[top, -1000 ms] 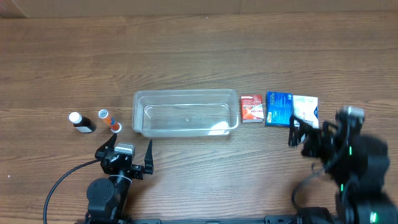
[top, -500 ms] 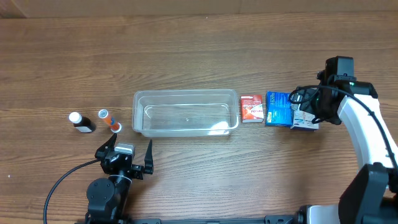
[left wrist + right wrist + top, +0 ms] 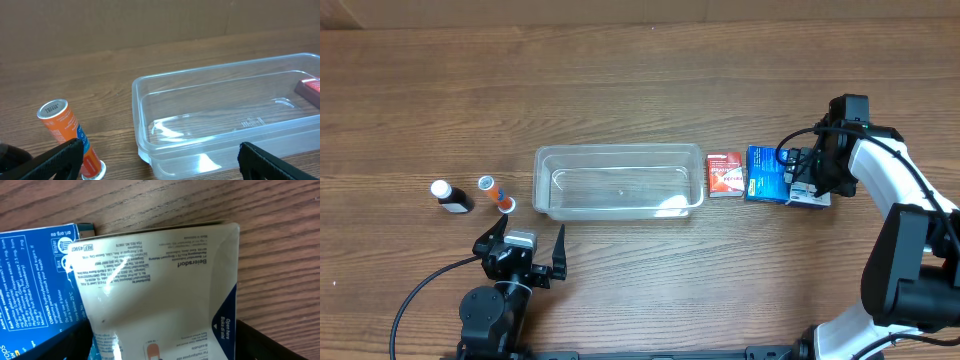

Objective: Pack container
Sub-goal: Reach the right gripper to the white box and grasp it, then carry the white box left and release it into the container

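The clear plastic container [image 3: 620,150] stands empty mid-table; it also shows in the left wrist view [image 3: 136,92]. To its right lie a red box [image 3: 724,173], a blue box [image 3: 767,173] and a white box [image 3: 809,198] in a row. My right gripper [image 3: 810,178] is low over the white box [image 3: 160,275], open, with a finger on each side of it; the blue box [image 3: 35,280] lies beside it. My left gripper [image 3: 525,252] is open and empty in front of the container's left end [image 3: 160,165].
An orange tube [image 3: 496,194] and a dark bottle with a white cap [image 3: 449,196] stand left of the container. The orange tube [image 3: 67,135] is close to my left finger. The red box shows through the container's wall [image 3: 309,89].
My right arm has swung from the near right out to the white box and come down over it. The left arm and the objects have not moved.
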Motion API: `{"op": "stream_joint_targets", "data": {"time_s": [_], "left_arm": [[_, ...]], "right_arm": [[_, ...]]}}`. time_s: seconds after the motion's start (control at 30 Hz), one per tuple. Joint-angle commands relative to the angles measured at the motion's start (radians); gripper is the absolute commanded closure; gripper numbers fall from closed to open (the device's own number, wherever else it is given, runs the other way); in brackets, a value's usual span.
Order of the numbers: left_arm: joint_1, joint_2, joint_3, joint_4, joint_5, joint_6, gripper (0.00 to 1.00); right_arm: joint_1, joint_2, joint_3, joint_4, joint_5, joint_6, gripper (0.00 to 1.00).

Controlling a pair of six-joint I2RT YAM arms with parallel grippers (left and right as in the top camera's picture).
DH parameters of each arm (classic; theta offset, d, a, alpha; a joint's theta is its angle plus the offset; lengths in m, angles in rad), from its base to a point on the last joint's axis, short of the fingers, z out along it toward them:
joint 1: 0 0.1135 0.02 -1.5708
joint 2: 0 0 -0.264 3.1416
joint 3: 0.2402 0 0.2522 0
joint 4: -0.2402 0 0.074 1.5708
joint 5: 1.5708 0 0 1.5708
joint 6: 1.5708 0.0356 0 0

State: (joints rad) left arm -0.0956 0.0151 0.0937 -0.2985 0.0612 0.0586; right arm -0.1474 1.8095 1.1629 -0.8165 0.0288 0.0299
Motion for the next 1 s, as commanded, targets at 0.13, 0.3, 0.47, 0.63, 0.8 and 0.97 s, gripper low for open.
{"op": "stream_joint_targets", "data": {"time_s": [0.13,0.3,0.47,0.63,0.8,0.97], "left_arm": [[0.011,-0.009,-0.003,0.002,0.010,-0.010,0.00],[0.011,-0.009,-0.003,0.002,0.010,-0.010,0.00],[0.011,-0.009,-0.003,0.002,0.010,-0.010,0.00],[0.011,-0.009,-0.003,0.002,0.010,-0.010,0.00],[0.011,-0.009,-0.003,0.002,0.010,-0.010,0.00],[0.011,-0.009,-0.003,0.002,0.010,-0.010,0.00]], "right_arm": [[-0.038,0.048,0.015,0.016,0.023,0.034,0.17],[-0.048,0.028,0.088,-0.064,0.023,0.092,0.32],[0.045,-0.122,0.314,-0.295,-0.004,0.101,0.35],[0.338,-0.294,0.400,-0.356,-0.076,0.141,0.37],[0.672,-0.245,0.368,-0.286,-0.069,0.350,0.39],[0.783,-0.102,0.314,-0.175,-0.036,0.477,0.39]]}}
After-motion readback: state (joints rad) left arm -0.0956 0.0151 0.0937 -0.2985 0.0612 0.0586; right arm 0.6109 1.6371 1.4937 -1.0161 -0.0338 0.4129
